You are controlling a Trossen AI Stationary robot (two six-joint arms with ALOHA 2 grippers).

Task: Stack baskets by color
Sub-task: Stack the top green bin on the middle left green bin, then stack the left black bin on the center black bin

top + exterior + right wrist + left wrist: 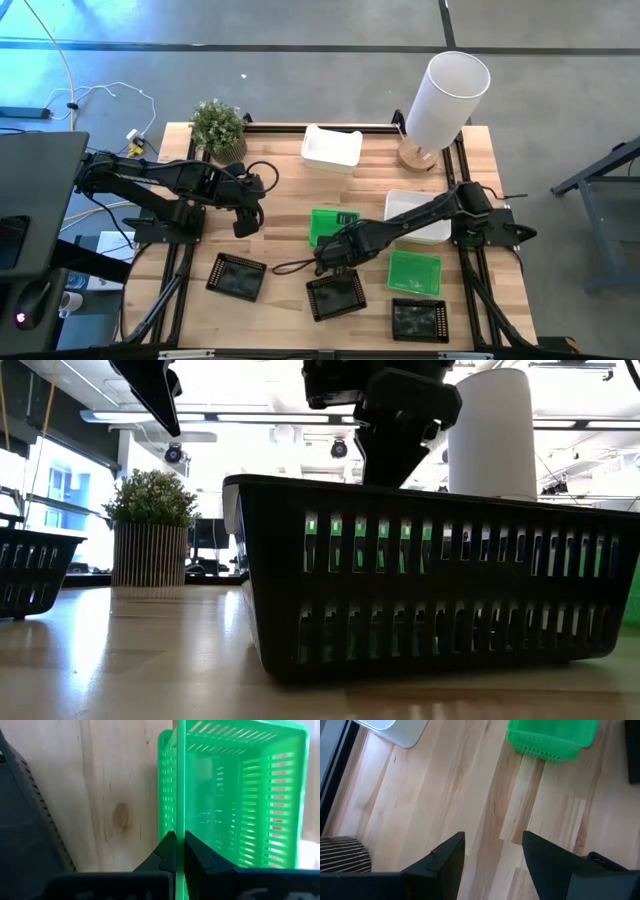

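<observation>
Wall of green basket [333, 226] at frame centre sits pinched in the closed right gripper [330, 256]. The second green basket [414, 272] lies lower right, nearer this arm. Left gripper [245, 222] hovers open, centre-left.

Grey floor [300, 25], bright ceiling strip lights [270, 415].

Green baskets [413, 272], black baskets [236, 276], white baskets [331, 147], and a striped plant pot [148, 556].
</observation>
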